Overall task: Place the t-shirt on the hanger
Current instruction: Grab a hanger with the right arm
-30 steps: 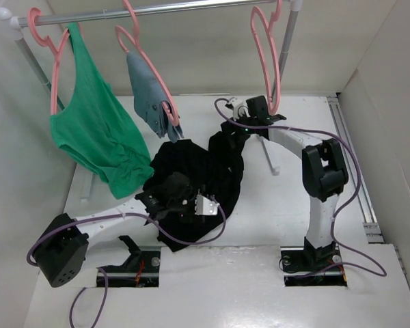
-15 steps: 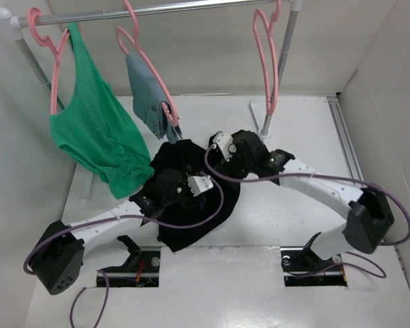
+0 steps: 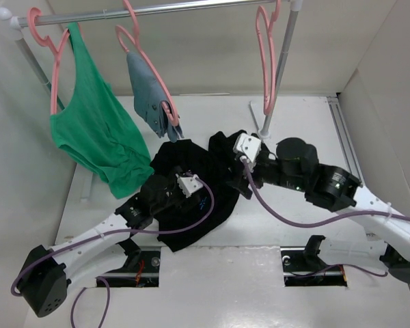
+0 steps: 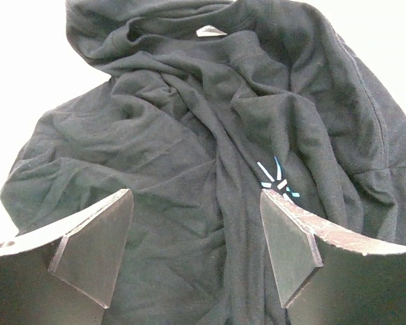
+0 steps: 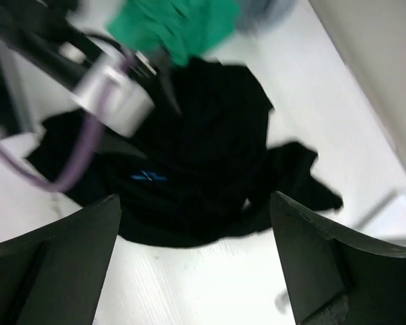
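We see the black t-shirt point(image 3: 198, 164) lying crumpled at the centre of the white table point(image 3: 212, 287), its lower edge reaching toward the bottom of the frame between the two arm bases. The right arm reaches over the table to the right of the heap; on the left the hanging green tank top point(image 3: 96, 130) closes in on the cloth. The left gripper point(image 4: 195, 203) hangs over the shirt with its jaws spread wide and nothing between them, the blue starburst mark point(image 4: 276, 179) just beyond its right finger. The right gripper point(image 5: 195, 203) is also wide apart and empty, above the shirt's right edge. On the rail point(image 3: 157, 10) along the top we count three pink hangers: one bears the green top, one a grey-blue garment point(image 3: 147, 92), and the bare hanger point(image 3: 266, 102) hangs at upper right, just beside the rail's upright post point(image 3: 277, 75). That makes three garments and two arms.
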`<state>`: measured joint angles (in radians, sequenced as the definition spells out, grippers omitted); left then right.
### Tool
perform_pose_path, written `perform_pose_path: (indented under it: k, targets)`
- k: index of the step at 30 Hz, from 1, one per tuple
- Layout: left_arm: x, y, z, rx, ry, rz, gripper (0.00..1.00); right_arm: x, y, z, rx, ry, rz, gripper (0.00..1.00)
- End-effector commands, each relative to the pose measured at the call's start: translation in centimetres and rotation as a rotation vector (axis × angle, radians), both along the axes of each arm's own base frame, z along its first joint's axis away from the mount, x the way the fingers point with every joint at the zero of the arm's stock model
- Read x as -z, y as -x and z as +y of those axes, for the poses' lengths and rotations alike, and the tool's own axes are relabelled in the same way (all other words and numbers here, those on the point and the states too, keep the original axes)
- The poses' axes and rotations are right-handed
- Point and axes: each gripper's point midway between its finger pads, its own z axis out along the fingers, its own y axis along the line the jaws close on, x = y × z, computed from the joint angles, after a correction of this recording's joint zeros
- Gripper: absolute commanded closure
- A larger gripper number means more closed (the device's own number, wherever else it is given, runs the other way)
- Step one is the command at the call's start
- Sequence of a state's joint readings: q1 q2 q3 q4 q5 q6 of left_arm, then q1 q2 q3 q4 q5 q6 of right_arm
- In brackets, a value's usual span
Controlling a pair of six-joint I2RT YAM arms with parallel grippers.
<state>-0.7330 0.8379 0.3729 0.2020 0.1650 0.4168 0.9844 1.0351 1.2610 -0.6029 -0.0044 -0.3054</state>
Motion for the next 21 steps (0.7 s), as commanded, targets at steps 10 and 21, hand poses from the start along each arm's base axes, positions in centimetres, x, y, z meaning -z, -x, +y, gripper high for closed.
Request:
perform_pose_path:
  k: [10,21]
  targets:
    - [-1.1,-0.4,-1.0,0.042,0.003,-0.047,0.28,-26.7,-3.3,-0.9,0.133,-0.410,-0.367,0.02]
    - [-1.7,-0.4,-0.8,0.052,-0.007,-0.076,0.28,-25.1,-18.4,-10.7,0.802,-0.421,-0.374,0.07]
